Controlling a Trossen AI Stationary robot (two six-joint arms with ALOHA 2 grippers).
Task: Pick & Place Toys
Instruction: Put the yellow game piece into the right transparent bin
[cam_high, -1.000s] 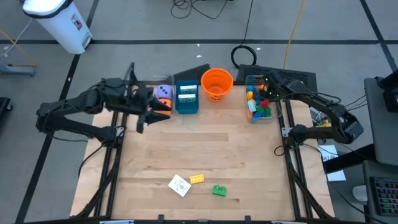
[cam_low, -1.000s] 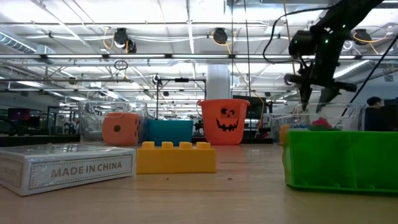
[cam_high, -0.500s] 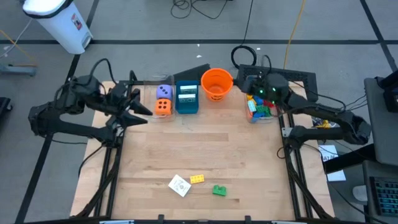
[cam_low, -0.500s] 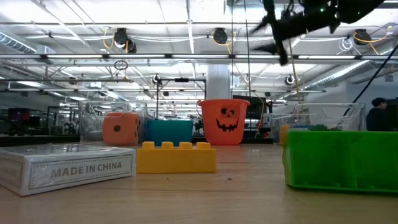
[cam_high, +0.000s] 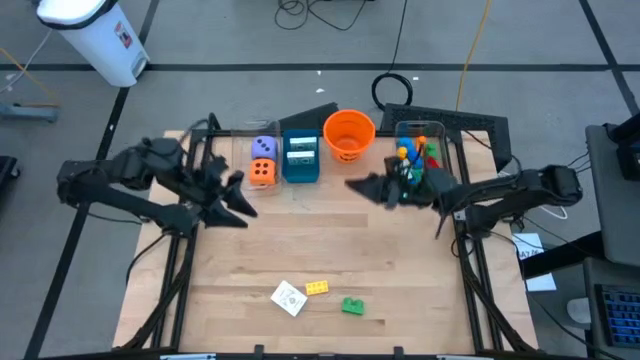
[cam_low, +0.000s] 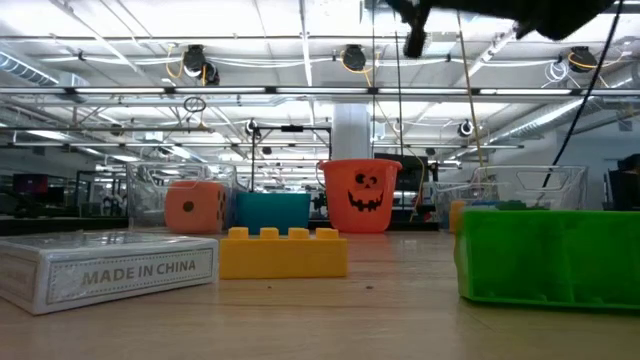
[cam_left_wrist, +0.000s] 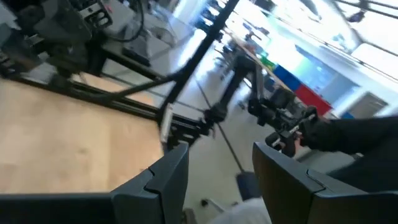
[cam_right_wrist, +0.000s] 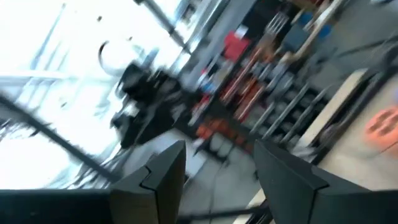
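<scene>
- Wooden bench (cam_high: 330, 250) under me, with three toys at its near edge: a white card box (cam_high: 288, 298), a yellow brick (cam_high: 316, 287) just beside it, and a green brick (cam_high: 352, 306) a little apart.
- From the low view the card box (cam_low: 105, 268) sits closest, with the yellow brick (cam_low: 283, 253) next to it and the green brick (cam_low: 548, 255) off to the other side.
- At the far edge, left to right in the high view: a clear bin (cam_high: 262, 182) with a purple die (cam_high: 263, 148) and an orange die (cam_high: 262, 173) in it, a teal box (cam_high: 300, 157), an orange bucket (cam_high: 349, 135), and a second clear bin (cam_high: 401, 186) with mixed bricks (cam_high: 408, 155).
- My left gripper (cam_high: 240, 208) hangs over the bench's left side, near the dice bin but apart from it. The wrist view shows its fingers (cam_left_wrist: 163, 183) parted with nothing between them, so these jaws are partly open and empty.
- My right gripper (cam_high: 362, 185) hangs above the bench between the bucket and the brick bin, pointing toward the middle. Its wrist view shows the fingers (cam_right_wrist: 163, 173) spread with only the room seen through the gap: partly open, carrying nothing.
- Neither gripper touches a toy; the three near-edge toys lie well apart from both.
- Low view: only a dark bit of arm shows at the top, high above the bucket (cam_low: 359, 196).
</scene>
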